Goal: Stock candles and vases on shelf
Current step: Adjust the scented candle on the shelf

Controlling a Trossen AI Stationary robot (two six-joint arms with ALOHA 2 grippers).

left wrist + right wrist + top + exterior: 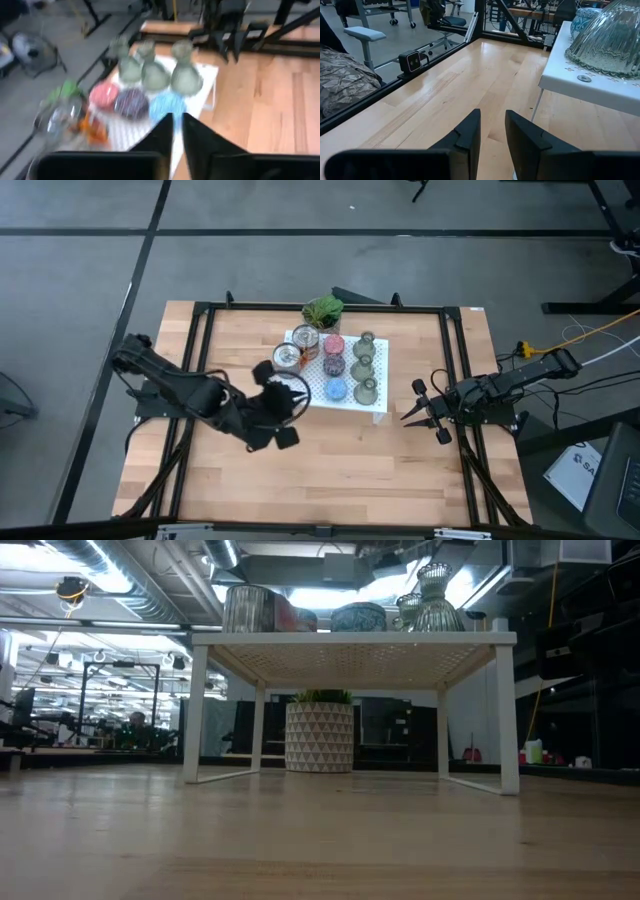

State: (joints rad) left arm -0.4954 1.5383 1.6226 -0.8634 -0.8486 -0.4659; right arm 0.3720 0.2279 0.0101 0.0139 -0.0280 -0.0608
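Observation:
The white perforated shelf point(375, 408) stands mid-table on short legs. On it stand two silver tin candles point(305, 338) point(288, 356), a pink candle point(333, 345), a dark blue-purple one point(333, 366), a light blue one point(336, 389) and three olive-green vases point(366, 343) point(363, 367) point(366, 390). My left gripper point(292, 394) hovers at the shelf's left near corner. Its fingers point(192, 137) are together and empty, pointing at the light blue candle point(167, 106). My right gripper point(406, 418) waits right of the shelf, fingers close together and empty point(492, 125).
A leafy potted plant point(322, 310) stands behind the shelf, its patterned pot point(320, 736) visible under the shelf top point(355, 640). Black frame rails point(200, 360) run along the table's sides. Bare wood lies along the near side of the table point(340, 470).

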